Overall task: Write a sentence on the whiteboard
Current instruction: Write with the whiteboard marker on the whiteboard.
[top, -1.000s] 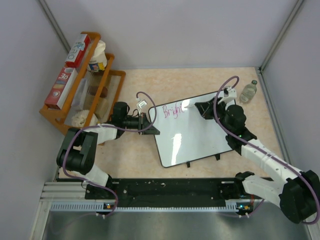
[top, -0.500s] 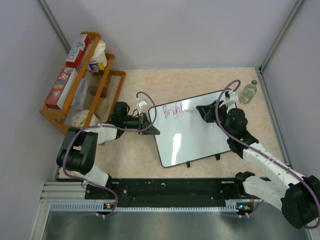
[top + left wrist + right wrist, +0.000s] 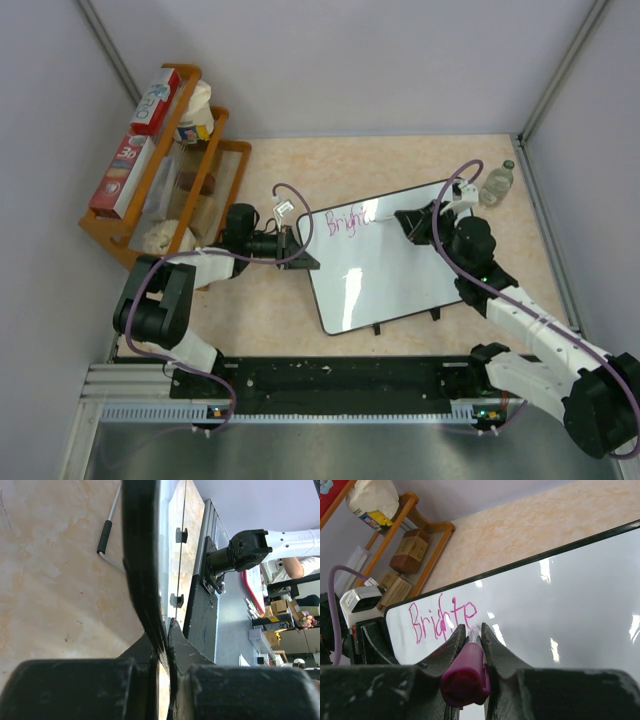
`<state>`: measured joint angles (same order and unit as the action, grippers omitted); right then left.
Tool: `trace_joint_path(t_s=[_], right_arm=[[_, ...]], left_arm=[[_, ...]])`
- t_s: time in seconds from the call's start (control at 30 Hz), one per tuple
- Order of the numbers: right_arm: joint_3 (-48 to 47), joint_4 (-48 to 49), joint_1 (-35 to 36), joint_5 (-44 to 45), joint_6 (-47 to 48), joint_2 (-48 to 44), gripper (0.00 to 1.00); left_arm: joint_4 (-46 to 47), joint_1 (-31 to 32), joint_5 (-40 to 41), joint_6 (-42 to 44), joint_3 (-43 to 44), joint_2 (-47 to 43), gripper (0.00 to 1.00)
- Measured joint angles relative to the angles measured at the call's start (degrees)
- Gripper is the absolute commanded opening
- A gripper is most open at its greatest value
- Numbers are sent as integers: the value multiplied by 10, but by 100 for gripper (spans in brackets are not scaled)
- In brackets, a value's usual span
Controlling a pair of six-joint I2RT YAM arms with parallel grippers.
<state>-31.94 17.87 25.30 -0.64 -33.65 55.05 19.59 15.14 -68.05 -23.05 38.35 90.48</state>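
There is 1 large glossy white rectangular whiteboard (image 3: pixel 385 275) with a thin black frame. 2 small black feet (image 3: pixel 378 328) show on 1 long edge of it. It bears 1 line of pink-magenta marker handwriting (image 3: pixel 442 621), 7 letters long.

There are 2 white-and-black robot arms, the left arm (image 3: pixel 165 300) and the right arm (image 3: pixel 530 320). Each has 1 black 2-finger gripper, the left gripper (image 3: pixel 303 250) and the right gripper (image 3: pixel 470 630). 2 purple cables (image 3: pixel 285 187) loop above them, 1 per arm. There is 1 magenta marker pen (image 3: pixel 465 677).

1 orange-brown wooden rack (image 3: pixel 228 150) carries 2 long red-and-white cardboard boxes (image 3: pixel 155 100), 1 white bag (image 3: pixel 198 105) and 2 small brown boxes (image 3: pixel 412 550). There is 1 small clear bottle (image 3: pixel 497 183).
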Motion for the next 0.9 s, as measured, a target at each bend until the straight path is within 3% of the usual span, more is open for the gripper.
trace_joint_path(t_s=[0.57,0.9], right_arm=[[-19,-13,-8,26,4,-18,0],[-39,1,-11,18,6,15,0]], left_arm=[[1,0,-1,1,0,0,0],[1,0,-2,1,0,0,0]])
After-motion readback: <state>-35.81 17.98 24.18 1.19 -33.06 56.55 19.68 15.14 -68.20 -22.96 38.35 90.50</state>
